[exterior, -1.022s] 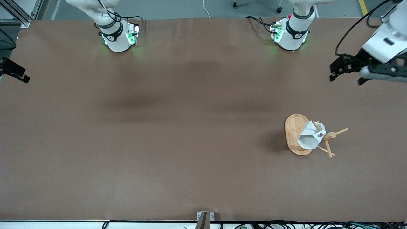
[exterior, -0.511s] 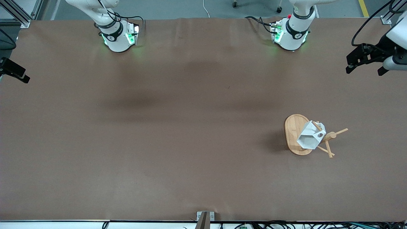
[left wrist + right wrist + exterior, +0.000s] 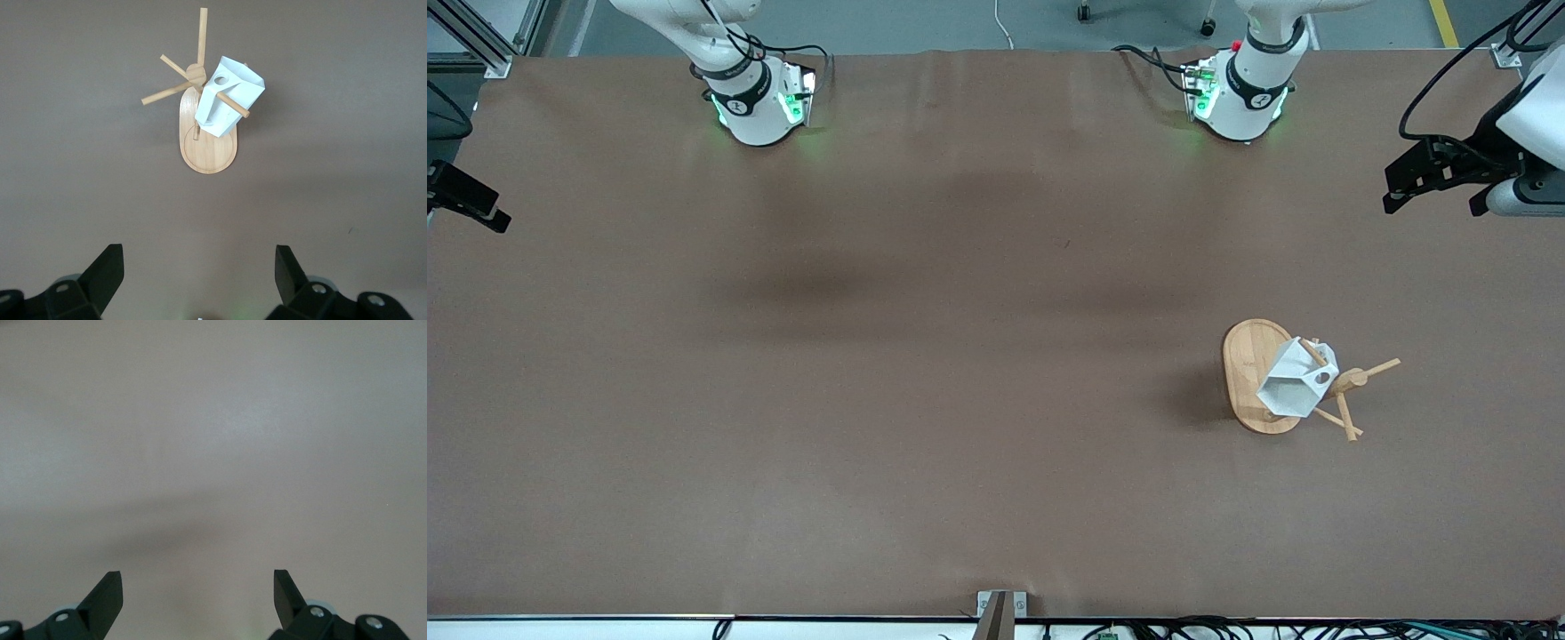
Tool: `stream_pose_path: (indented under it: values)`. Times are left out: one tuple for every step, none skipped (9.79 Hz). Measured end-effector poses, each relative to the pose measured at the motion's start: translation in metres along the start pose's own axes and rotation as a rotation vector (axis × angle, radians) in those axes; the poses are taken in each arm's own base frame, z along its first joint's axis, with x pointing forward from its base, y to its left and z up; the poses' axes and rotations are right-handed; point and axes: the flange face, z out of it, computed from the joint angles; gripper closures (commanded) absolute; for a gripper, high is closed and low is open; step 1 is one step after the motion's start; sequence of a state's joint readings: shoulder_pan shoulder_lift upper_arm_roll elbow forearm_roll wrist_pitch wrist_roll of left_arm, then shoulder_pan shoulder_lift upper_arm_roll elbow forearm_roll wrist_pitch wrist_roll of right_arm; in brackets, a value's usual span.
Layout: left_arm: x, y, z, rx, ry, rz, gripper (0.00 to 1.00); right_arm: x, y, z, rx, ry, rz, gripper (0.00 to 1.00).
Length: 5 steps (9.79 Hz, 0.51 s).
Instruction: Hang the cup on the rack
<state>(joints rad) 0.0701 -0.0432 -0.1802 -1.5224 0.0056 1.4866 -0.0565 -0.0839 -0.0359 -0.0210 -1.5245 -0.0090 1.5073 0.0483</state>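
cup [image 3: 1296,382] hangs on a rack [image 3: 1249,373] peg through its handle hole, toward left arm's table end. left gripper [image 3: 1436,182] and right gripper [image 3: 198,600]: fingers spread, holding nothing, clear of rack.

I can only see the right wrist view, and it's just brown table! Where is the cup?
Observer: The cup hangs on a peg of the rack, toward the left arm's end of the table.
Operator: Is a tool holding it?
Observer: No. The left tool is open over the left arm's end of the table, well apart from the cup. The right tool waits open over bare table.
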Motion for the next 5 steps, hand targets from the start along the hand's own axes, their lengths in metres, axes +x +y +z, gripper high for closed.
stream_pose_path:
  values:
    - [-0.0025,0.0022,-0.0014,0.007,0.004,0.002,0.0,0.0001,0.0,-0.0001,0.0,0.001,0.0,0.0]
    - [-0.0043,0.0025,-0.002,0.009,0.01,0.002,0.0,0.0001,0.0,-0.0001,0.0,0.001,0.0,0.0]
    - [-0.0057,0.0027,-0.0025,0.01,0.018,0.002,0.0,0.0002,0.0,-0.0001,0.0,0.002,0.0,0.0]
    - [-0.0063,0.0024,-0.003,0.011,0.022,0.001,0.0,0.0003,0.0,-0.0002,0.0,0.003,0.0,0.0]
    - [-0.0065,0.0014,-0.0032,0.011,0.023,0.0,0.0,0.0003,0.0,-0.0003,0.0,0.003,0.0,0.0]
